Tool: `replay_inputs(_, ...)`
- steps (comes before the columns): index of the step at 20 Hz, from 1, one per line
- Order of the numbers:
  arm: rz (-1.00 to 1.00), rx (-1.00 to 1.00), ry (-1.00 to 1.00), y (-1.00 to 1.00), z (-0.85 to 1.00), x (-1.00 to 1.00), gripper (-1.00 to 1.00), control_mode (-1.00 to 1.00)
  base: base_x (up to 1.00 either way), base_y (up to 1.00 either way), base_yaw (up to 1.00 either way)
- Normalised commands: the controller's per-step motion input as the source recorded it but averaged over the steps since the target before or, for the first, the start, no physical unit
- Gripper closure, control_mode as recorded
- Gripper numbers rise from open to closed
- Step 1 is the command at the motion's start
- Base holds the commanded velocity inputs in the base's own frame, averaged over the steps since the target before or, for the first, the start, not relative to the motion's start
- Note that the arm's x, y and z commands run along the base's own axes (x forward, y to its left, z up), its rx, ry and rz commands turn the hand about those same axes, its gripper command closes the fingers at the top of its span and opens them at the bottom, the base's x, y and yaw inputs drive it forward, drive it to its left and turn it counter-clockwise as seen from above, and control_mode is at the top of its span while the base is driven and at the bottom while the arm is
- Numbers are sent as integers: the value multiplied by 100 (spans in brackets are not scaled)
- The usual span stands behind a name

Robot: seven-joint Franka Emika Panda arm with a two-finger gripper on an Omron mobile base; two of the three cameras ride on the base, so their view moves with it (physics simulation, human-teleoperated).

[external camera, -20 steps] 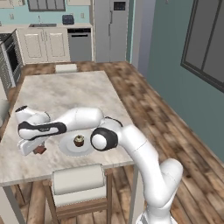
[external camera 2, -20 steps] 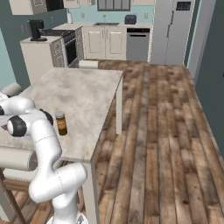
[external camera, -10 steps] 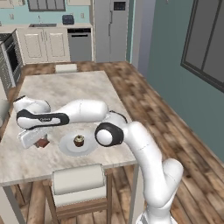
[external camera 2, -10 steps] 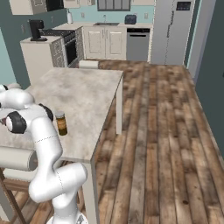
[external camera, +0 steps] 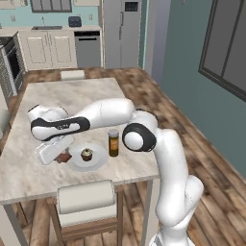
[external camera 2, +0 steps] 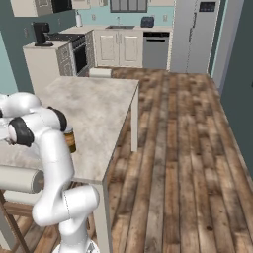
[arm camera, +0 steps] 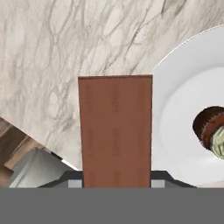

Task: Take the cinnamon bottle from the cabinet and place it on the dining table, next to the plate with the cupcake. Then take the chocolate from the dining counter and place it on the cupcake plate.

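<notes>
Brown rectangular chocolate bar [arm camera: 115, 131] clamped between the fingers of the white arm's two-finger gripper [external camera: 61, 157], at the left rim of the round white plate [external camera: 98, 158] carrying the dark cupcake [external camera: 86, 154]. Amber cinnamon bottle [external camera: 113, 142] upright just right of plate on marble table [external camera: 72, 101].

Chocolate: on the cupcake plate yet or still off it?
Off. The chocolate is clamped in the shut gripper, held over bare table beside the plate rim; the cupcake sits alone on it.
</notes>
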Motion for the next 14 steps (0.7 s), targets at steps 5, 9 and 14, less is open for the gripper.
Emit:
replay_inputs(5, 0, 0, 6, -79, 0, -5, 100, -100, 0, 0, 0)
replay_inputs(9, 0, 0, 0, -47, -2, 7, 100, -100, 0, 0, 0)
replay_inputs(14, 0, 0, 0, 3, -27, 6, 100, -100, 0, 0, 0)
